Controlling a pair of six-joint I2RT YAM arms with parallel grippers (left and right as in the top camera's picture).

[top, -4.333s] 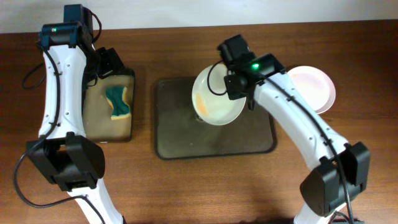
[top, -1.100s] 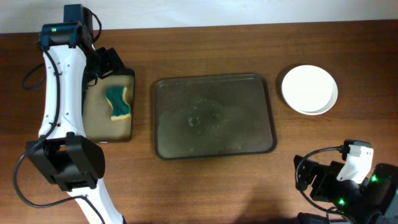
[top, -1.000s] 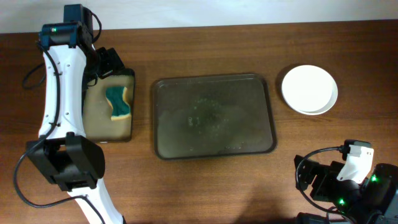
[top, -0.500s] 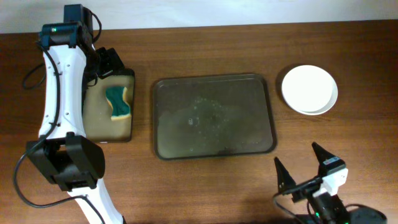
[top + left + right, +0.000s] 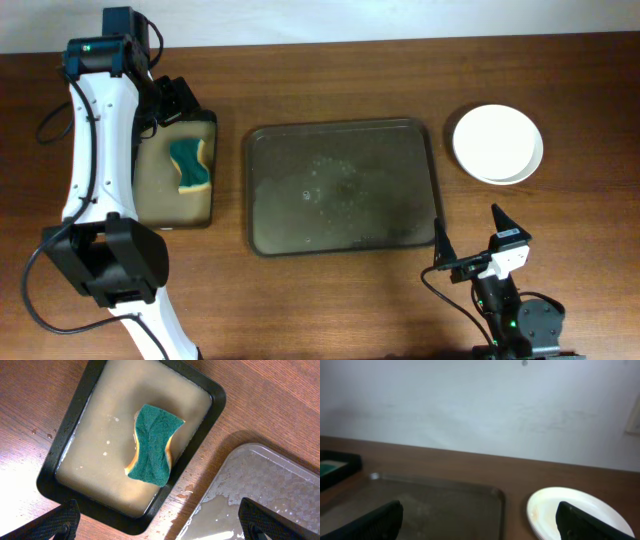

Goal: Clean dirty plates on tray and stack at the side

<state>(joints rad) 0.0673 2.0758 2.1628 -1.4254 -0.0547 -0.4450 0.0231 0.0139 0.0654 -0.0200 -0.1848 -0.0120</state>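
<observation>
Where the overhead frame ends at the lower right, the right gripper [image 5: 468, 238] stands with its two black fingers spread wide and nothing between them, just below the lower right corner of the large dark grey-brown rectangular tray [image 5: 300, 225]. That tray lies in the middle of the brown wooden table [image 5: 560, 60], its wet bottom flecked with pale suds. To its right and apart from it, in the upper right of the frame, the round white shallow plates [image 5: 498, 140] sit stacked on the wood. A second rim shows under the top plate, but how many lie there I cannot tell. In the upper left, the left gripper [image 5: 160, 520] hangs splayed wide above the small black-rimmed tray with a tan bottom [image 5: 150, 205], where a green-and-yellow sponge [image 5: 152, 442] lies in cloudy water.
</observation>
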